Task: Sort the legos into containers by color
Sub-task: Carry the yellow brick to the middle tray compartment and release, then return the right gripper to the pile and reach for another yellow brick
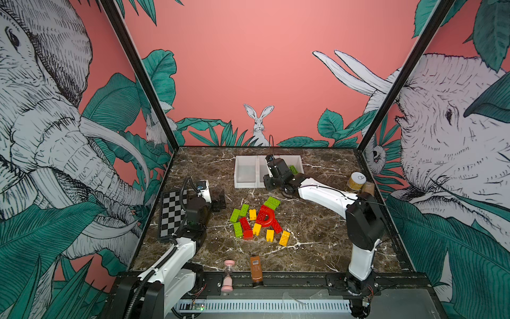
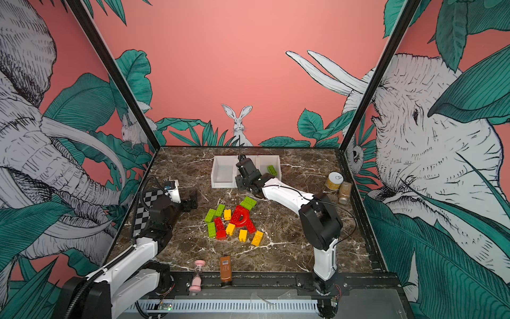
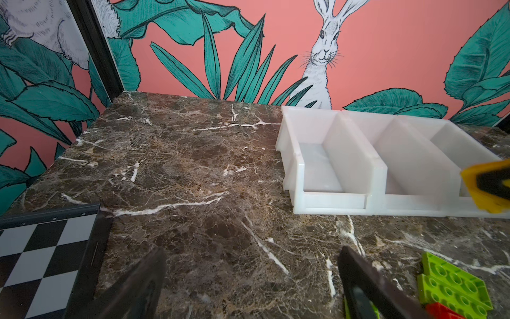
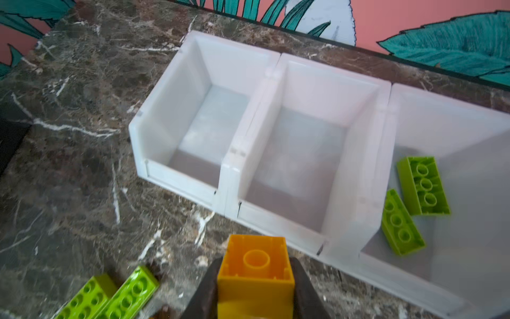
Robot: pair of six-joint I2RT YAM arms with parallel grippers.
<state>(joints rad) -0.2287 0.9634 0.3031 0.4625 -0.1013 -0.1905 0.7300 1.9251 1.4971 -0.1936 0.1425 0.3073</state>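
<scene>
- Two green bricks [image 4: 422, 185] lie in the right-hand one of three joined white bins [image 4: 162, 110] at the far side; the middle and left bins look empty.
- Right gripper [image 4: 255, 276] is clamped on a yellow brick [image 4: 255, 256], pinching its flat side walls, just near of the middle bin.
- Left gripper [image 3: 249, 265] hangs over the table [image 3: 193, 165] on the left, jaws wide apart and empty.
- Other bricks [image 1: 259, 221] sit heaped mid-table.
- Handling (my judgement): light, rigid, slick plastic; pinch opposite flat walls, not the studs.
</scene>
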